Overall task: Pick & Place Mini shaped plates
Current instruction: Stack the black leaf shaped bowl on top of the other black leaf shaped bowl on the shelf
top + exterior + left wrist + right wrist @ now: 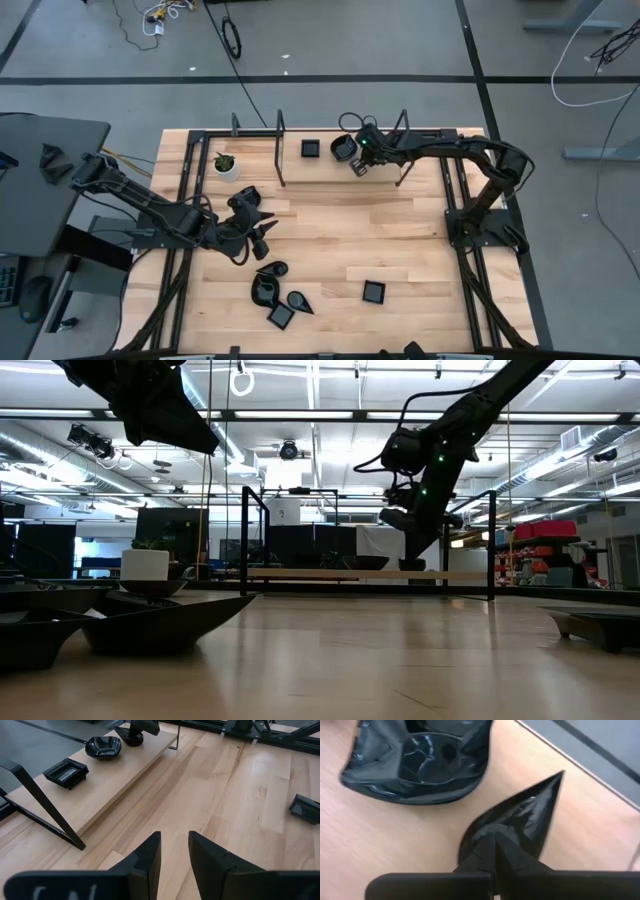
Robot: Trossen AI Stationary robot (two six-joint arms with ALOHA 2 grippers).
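My right gripper [495,851] is out at the raised wooden shelf [300,165] along the table's far side, shut on a glossy black teardrop plate [520,815]. Beside it, a rounded black plate [420,760] and a square one [310,148] sit flat on the shelf. My left gripper [175,837] hangs open over bare wood left of the table's middle [262,238], touching nothing. More black plates lie near the near edge: a cluster [275,298] and a lone square one [373,292]. My right gripper pinches the teardrop plate by the rim of its wide end [492,832] between the two fingers. The pointed tip [559,776] points away from the fingers. In the low view the plate [415,517] is down at the shelf's surface.
A small white pot with a green plant [227,165] stands at the shelf's left end. Black metal uprights [281,150] rise around the shelf. Bare wood lies between the shelf and the near cluster. A square plate [305,809] lies off to one side of my left gripper.
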